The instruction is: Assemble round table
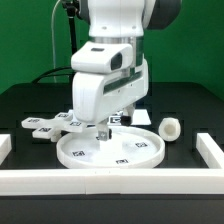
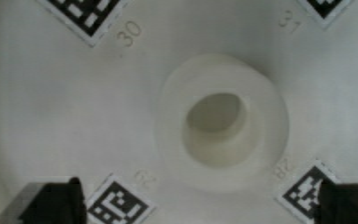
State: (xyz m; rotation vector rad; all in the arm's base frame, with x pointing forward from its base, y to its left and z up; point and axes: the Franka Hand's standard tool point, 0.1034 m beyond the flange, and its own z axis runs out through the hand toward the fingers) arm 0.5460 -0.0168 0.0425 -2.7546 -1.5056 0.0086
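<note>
Directly beneath the gripper [image 1: 107,131], the round disc [image 1: 110,148] lies flat and rim up, with its raised central socket [image 2: 226,118] ringed by tags. The arm points straight down, its fingertips seemingly just above the disc. Both dark fingertips show, spread wide. In the exterior view the leg [image 1: 170,128] stands at the disc's three o'clock and the cross-shaped foot [image 1: 48,125] at ten.

Cross-shaped foot [image 1: 45,125] partly behind the arm [image 1: 105,75]; disc [image 2: 87,110] beyond wrist-view edges.
</note>
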